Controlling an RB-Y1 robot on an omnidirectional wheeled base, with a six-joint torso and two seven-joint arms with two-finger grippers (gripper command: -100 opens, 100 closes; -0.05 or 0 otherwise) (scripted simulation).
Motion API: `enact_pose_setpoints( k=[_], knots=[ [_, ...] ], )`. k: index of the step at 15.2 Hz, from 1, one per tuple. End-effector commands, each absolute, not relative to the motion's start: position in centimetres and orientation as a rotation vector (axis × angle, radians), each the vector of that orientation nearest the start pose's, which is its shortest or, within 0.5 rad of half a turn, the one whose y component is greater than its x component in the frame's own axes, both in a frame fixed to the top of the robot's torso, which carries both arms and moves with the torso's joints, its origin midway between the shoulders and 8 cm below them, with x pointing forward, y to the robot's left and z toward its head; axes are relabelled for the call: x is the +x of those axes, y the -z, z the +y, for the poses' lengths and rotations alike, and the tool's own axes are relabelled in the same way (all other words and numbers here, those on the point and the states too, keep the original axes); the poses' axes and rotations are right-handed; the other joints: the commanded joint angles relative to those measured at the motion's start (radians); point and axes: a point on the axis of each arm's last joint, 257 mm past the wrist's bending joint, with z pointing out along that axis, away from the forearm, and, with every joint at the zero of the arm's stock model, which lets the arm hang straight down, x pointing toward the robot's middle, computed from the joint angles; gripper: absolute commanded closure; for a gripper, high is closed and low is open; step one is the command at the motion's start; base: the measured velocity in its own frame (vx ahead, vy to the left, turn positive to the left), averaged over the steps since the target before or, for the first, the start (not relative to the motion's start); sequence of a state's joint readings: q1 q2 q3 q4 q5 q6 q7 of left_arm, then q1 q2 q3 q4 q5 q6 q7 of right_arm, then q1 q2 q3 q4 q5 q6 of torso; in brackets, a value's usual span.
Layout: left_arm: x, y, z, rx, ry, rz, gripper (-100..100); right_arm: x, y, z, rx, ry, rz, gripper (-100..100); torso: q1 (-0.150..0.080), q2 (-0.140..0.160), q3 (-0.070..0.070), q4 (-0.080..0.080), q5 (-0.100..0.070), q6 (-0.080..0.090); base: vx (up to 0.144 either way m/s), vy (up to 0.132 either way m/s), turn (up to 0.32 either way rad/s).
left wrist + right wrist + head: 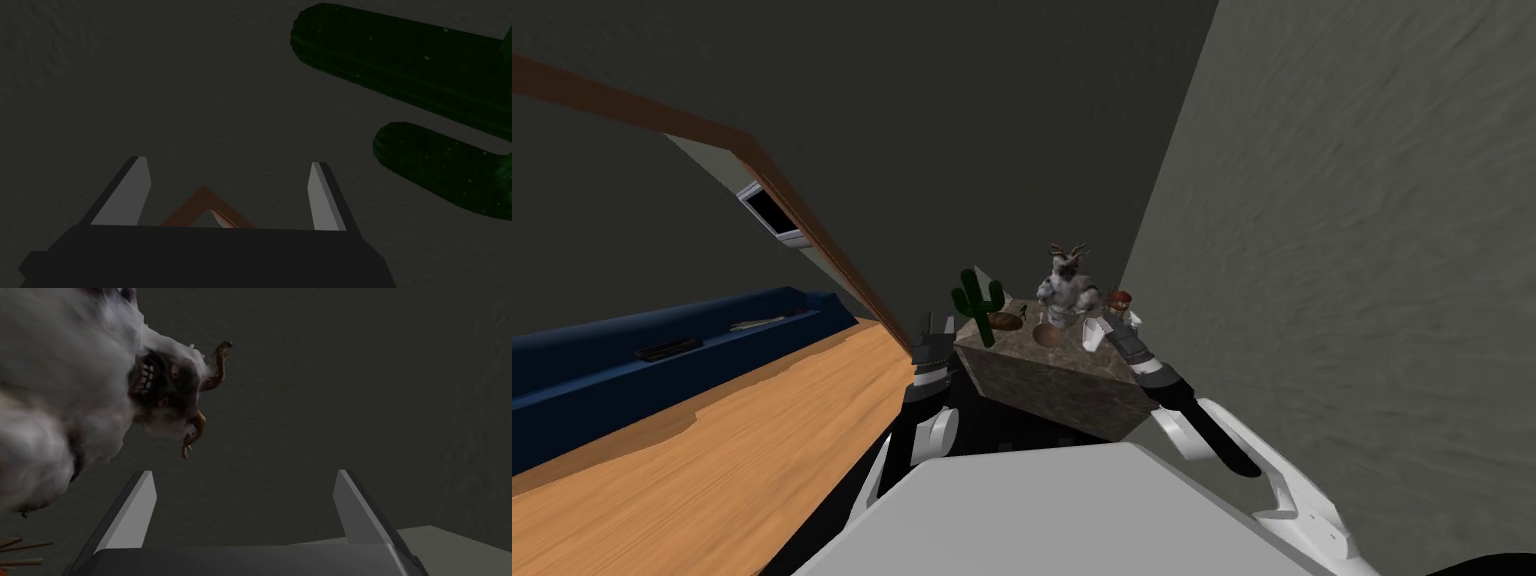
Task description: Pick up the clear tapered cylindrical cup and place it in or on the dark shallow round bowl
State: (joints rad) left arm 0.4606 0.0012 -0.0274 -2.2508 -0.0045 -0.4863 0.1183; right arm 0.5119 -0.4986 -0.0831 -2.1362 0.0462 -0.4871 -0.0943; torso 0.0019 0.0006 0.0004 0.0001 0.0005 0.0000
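head view / table: brown-grey stone-patterned block table (1072, 385), standing between a dark grey wall and a lighter grey wall
head view / cup: clear tapered cylindrical cup (1092, 335), upright on the table top by its right edge
head view / bowl: dark shallow round bowl (1005, 320), on the top toward the left side, well apart from the cup
head view / other items: reddish-brown round bowl (1047, 335) between the dark bowl and the cup; green cactus (977, 305) at the left corner; white furry horned figure (1065, 285) at the far edge; small red-brown object (1120, 300) at the far right corner, too small to identify
head view / right gripper (1117, 325): at the right edge, just beside the cup; contact can't be judged
head view / left gripper (937, 325): off the left edge, next to the cactus
left wrist view / left gripper (230, 190): fingers (140, 192) spread wide, nothing between them; cactus arms (415, 65) off to one side
right wrist view / right gripper (245, 503): fingers (357, 508) spread wide, holding nothing; the horned figure (75, 398) looms close beside one finger
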Motion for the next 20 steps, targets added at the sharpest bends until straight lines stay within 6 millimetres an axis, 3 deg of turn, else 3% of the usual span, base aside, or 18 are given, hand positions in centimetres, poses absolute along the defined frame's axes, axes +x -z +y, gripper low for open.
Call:
enact_pose_setpoints(
  k=[1,4,5,7,8,11,12,15,16,18,19,20],
  knots=[
    [35.6,-2.2,26.6,-0.709,1.450,0.589,0,37.3,6.0,-29.1,0.390,-1.143,1.185,-100,0.000,0.000,0.000,0.000,0.000,0.000,-0.006,0.038,0.012],
    [35.6,-2.2,26.6,-0.709,1.450,0.589,0,37.4,6.0,-28.9,0.352,-1.135,1.220,-100,0.000,0.000,0.000,0.000,0.000,0.000,-0.009,0.027,0.003],
    [35.6,-2.2,26.6,-0.709,1.450,0.589,0,37.6,7.5,-29.8,0.335,-1.091,1.270,-100,-0.001,0.000,0.000,0.000,0.000,0.000,-0.011,0.030,0.014],
    [35.6,-2.2,26.6,-0.709,1.450,0.589,0,37.6,7.5,-29.6,0.303,-1.084,1.297,-100,0.000,0.000,0.000,0.000,0.000,0.000,-0.012,0.031,0.005],
    [35.6,-2.2,26.6,-0.709,1.450,0.589,0,37.7,9.1,-30.7,0.293,-1.039,1.341,-100,0.000,0.000,0.000,0.000,0.000,0.000,-0.012,0.035,0.014],
    [35.6,-2.2,26.6,-0.709,1.450,0.589,0,37.8,9.0,-30.5,0.252,-1.029,1.375,-100,0.000,0.000,0.000,0.000,0.000,0.000,-0.010,0.031,0.004],
    [35.6,-2.2,26.6,-0.709,1.450,0.589,0,37.8,10.5,-31.7,0.235,-0.980,1.422,-100,0.000,0.000,0.000,0.000,0.000,0.000,-0.006,0.027,0.014],
    [35.6,-2.2,26.6,-0.709,1.450,0.589,0,37.9,10.5,-31.6,0.196,-0.970,1.451,-100,0.000,0.000,0.000,0.000,0.000,0.000,-0.009,0.025,0.005],
    [35.6,-2.2,26.6,-0.709,1.450,0.589,0,37.9,11.9,-32.9,0.174,-0.917,1.501,-100,-0.001,0.000,0.000,0.000,0.000,0.000,-0.006,0.026,0.018],
    [35.6,-2.2,26.6,-0.709,1.450,0.589,0,38.0,11.8,-32.8,0.138,-0.907,1.527,-100,0.000,0.000,0.000,0.000,0.000,0.000,-0.010,0.032,0.008],
    [35.6,-2.2,26.6,-0.709,1.450,0.589,0,37.8,13.2,-34.2,0.120,-0.856,1.569,-100,0.000,0.000,0.000,0.000,0.000,0.000,-0.014,0.035,0.018],
    [35.6,-2.2,26.6,-0.709,1.450,0.589,0,37.9,13.2,-34.3,0.102,-0.849,1.583,-100,0.000,0.000,0.000,0.000,0.000,0.000,-0.015,0.042,0.016]
  ],
)
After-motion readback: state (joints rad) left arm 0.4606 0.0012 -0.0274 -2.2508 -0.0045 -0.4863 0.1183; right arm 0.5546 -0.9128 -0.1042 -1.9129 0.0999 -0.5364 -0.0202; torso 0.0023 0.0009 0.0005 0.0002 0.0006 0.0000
